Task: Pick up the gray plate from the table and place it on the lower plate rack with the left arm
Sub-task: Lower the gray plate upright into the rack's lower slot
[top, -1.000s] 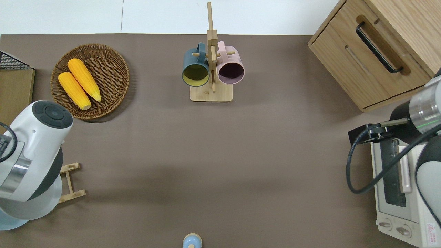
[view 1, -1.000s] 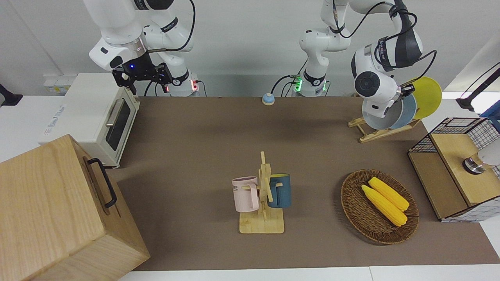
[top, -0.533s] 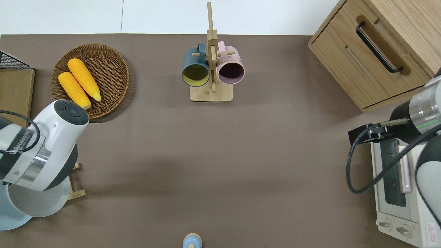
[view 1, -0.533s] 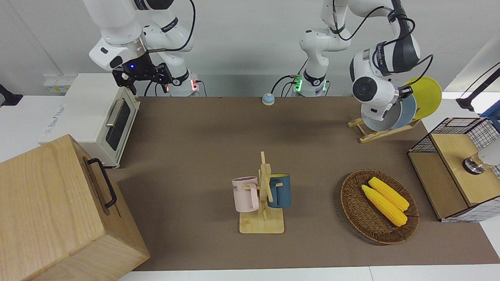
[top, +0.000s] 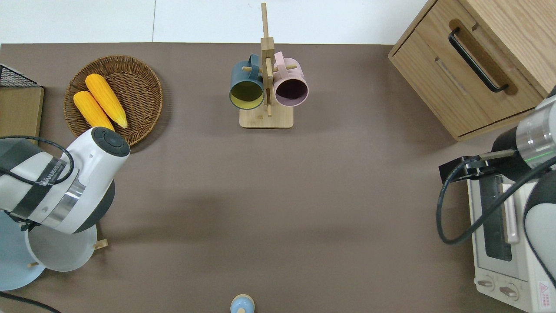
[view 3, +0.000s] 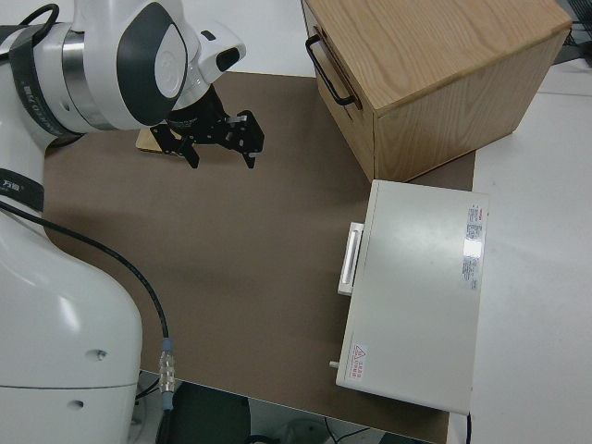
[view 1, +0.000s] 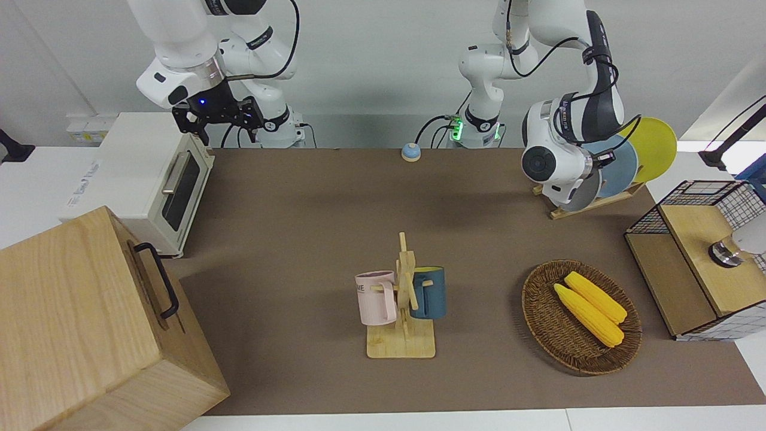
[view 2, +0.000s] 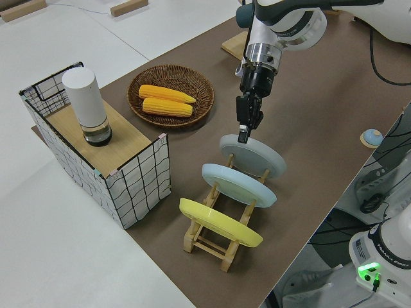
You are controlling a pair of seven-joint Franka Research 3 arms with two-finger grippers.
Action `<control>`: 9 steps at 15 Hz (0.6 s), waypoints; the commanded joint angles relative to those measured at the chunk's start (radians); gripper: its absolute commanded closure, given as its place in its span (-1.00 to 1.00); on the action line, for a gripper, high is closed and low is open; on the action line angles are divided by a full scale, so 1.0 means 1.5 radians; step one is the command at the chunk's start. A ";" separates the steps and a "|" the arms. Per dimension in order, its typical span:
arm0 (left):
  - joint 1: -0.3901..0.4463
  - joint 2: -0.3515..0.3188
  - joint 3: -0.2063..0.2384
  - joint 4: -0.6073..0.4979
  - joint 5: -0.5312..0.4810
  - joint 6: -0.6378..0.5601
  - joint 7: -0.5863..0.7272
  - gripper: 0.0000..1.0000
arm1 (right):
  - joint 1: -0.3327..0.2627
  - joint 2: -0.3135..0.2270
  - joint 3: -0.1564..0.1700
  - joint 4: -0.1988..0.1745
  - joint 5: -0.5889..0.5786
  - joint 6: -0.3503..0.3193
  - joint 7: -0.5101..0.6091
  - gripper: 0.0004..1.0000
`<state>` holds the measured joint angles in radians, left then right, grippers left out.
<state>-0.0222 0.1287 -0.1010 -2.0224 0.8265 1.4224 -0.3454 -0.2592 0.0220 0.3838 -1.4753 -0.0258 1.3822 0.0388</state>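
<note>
Three plates stand in the lower plate rack (view 2: pixel 221 247): yellow, blue, and the gray plate (view 2: pixel 253 155) in the slot nearest the middle of the table, leaning on its pegs. The left pincer (view 2: pixel 244 130) pinches its upper rim, probably steadying it. The overhead view hides that grip under the wrist. The right arm is parked, its pincer (view 3: pixel 218 137) spread.

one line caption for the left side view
Left gripper at the gray plate's rim on the lower plate rack.

robot lab: bench-mounted arms (view 1: pixel 179 42), staged kitchenware on table (view 1: pixel 299 209).
</note>
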 commanded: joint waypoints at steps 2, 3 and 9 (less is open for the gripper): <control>-0.006 -0.004 0.004 -0.001 -0.012 -0.007 0.007 -0.94 | -0.015 -0.001 0.014 0.005 -0.004 -0.007 0.008 -0.97; -0.007 -0.005 0.005 -0.001 -0.014 -0.007 0.007 -0.97 | -0.015 -0.001 0.014 0.005 -0.004 -0.007 0.008 -0.97; -0.006 -0.016 0.004 0.001 -0.034 -0.012 0.008 -0.97 | -0.015 -0.002 0.014 0.005 -0.004 -0.007 0.008 -0.97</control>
<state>-0.0222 0.1284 -0.1010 -2.0221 0.8149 1.4203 -0.3430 -0.2592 0.0220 0.3838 -1.4753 -0.0258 1.3822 0.0388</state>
